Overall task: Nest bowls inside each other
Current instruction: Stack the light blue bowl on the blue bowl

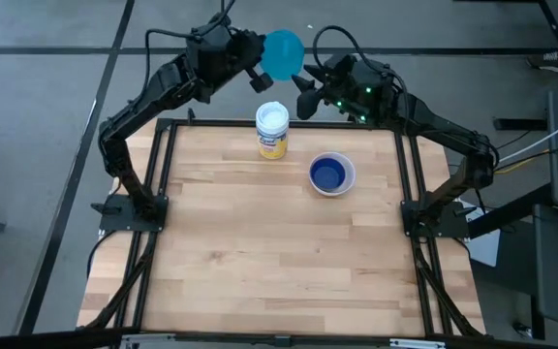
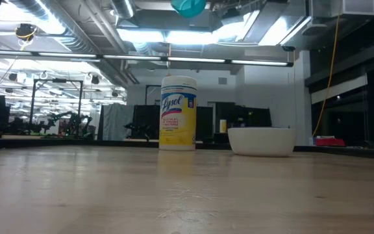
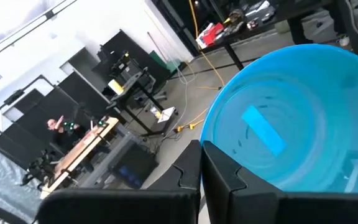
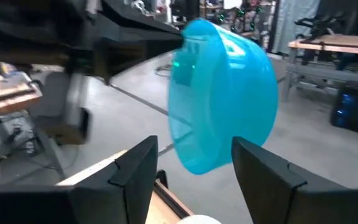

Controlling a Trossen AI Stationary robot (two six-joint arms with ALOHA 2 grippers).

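Observation:
A teal bowl (image 1: 282, 53) hangs high in the air beyond the table's far edge, with my left gripper (image 1: 263, 66) shut on it; it also shows at the top of the low view (image 2: 188, 6). My right gripper (image 1: 307, 85) stands open just to the bowl's right, and its fingers (image 4: 260, 168) flank the bowl's lower part (image 4: 222, 99) without plainly touching it. On the table a white bowl (image 1: 332, 175) rests on its base with a dark blue bowl (image 1: 328, 174) sitting inside it. My left gripper (image 3: 202, 149) pinches the teal bowl's rim (image 3: 225, 163), one finger on the inner wall and one on the outer. The bowl is lifted clear, tipped onto its side, with its hollow turned toward the left wrist.
An upright yellow-labelled container with a white lid (image 1: 272, 129) stands near the table's far edge, left of the white bowl (image 2: 261, 140) and below the raised bowl. The near half of the wooden table (image 1: 260, 271) is bare wood. Black frame rails (image 1: 153, 213) run along the sides.

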